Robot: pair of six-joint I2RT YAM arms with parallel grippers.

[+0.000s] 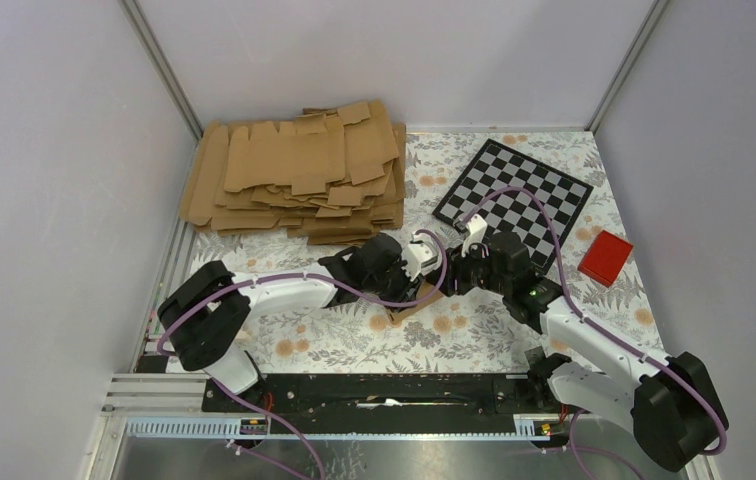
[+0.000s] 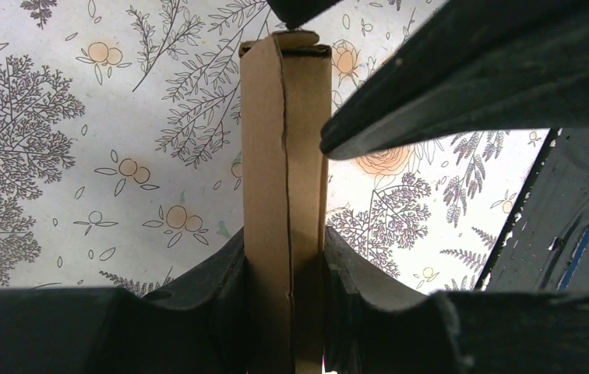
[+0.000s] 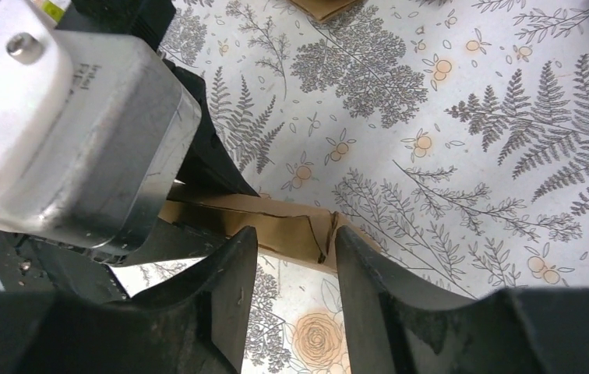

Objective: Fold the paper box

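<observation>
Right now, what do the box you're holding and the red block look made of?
Box: thin brown cardboard, matte and uncoated, with a raw cut seam and creased folds showing. Red block: smooth, evenly coloured red, probably plastic or painted wood; it is too small in view to say which.

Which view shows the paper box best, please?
Left wrist: the paper box runs full-length between the jaws, seam visible. Right wrist shows one creased side; top external only a small, mostly hidden corner.
</observation>
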